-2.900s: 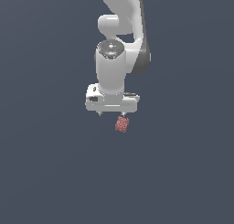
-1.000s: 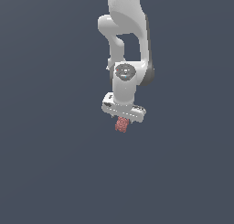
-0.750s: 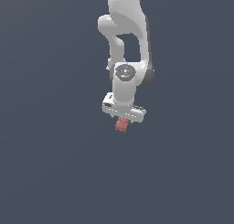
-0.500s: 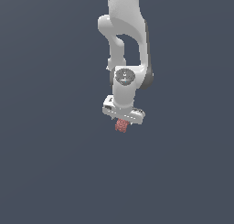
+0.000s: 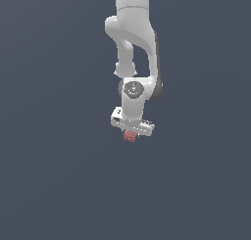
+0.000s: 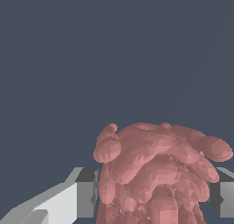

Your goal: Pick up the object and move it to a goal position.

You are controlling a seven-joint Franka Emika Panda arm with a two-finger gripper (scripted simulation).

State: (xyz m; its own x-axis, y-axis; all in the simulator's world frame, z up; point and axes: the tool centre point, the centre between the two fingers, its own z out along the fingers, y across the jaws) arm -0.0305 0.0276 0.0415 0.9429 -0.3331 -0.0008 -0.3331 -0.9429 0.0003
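object [image 6: 155,173] | pinched between both fingers [image 6: 86,193] | pincer [image 5: 130,131] closed onto it

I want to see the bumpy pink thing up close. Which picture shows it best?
The wrist view. There the pink lump looks huge, and you can see its bumps, with a claw finger on each side. In the exterior view it is only a tiny pink speck under the white claw.

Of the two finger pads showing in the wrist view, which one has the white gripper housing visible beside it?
The pad flanking the reddish-pink object on the side with the white housing; the opposite pad is cut off at the frame edge. The gripper holds the object between them.
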